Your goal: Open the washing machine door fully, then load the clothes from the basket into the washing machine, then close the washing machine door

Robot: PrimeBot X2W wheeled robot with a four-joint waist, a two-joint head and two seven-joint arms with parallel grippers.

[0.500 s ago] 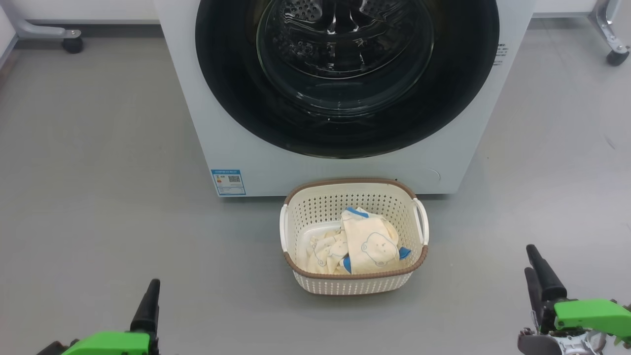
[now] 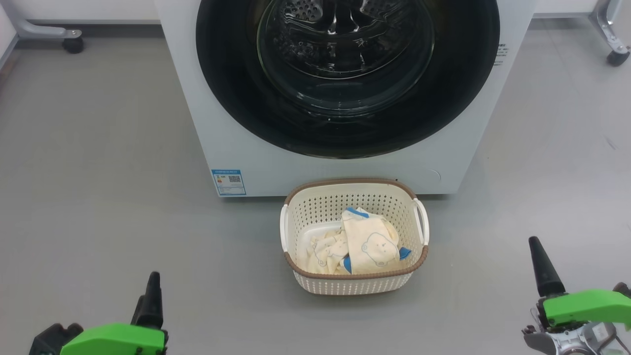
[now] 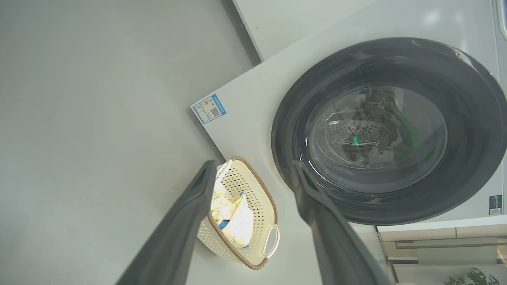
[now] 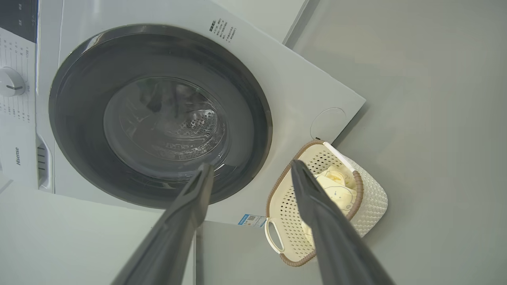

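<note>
The white washing machine (image 2: 236,148) stands ahead of me with its round black-rimmed door (image 2: 222,74) shut flat against the front; the steel drum shows through the glass. The cream basket (image 2: 345,190) sits on the floor right before it, holding the pale bear-print clothes (image 2: 369,244). My left gripper (image 2: 152,288) is low at the left and my right gripper (image 2: 538,254) low at the right, both well short of the basket. The left gripper (image 3: 253,164) is open and holds nothing, and the right gripper (image 4: 250,163) likewise.
Grey floor lies all around. Wheeled metal legs stand at the far left (image 2: 73,44) and far right (image 2: 616,56). A blue label (image 2: 228,182) marks the washer's lower left corner. A control knob (image 4: 12,83) sits on the washer's panel.
Both grippers have risen a little in the head view. The right one has turned, so one finger shows where two did. The basket, clothes and door have not moved.
</note>
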